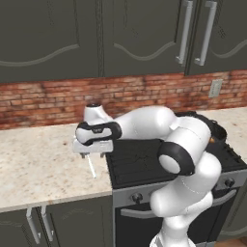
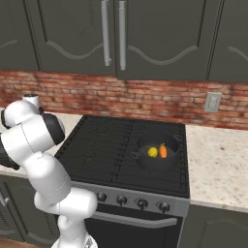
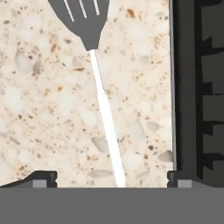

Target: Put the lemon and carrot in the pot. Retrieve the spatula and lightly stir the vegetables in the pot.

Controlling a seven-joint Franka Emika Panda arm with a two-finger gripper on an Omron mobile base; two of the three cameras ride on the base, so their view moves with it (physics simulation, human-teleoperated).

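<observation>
I see jaws wide over spatula handle, bare surface either side at 9 and 3 o'clock. Stove edge rises close at 3 o'clock in hand view. Pot holds lemon and carrot; open from above, free burners toward 9 o'clock.

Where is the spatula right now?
The spatula lies flat on the speckled counter, just left of the stove, under the open tool.

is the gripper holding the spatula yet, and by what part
Nothing is held. The gripper is open above the spatula, its white handle lying between the fingertips on the counter.
</observation>
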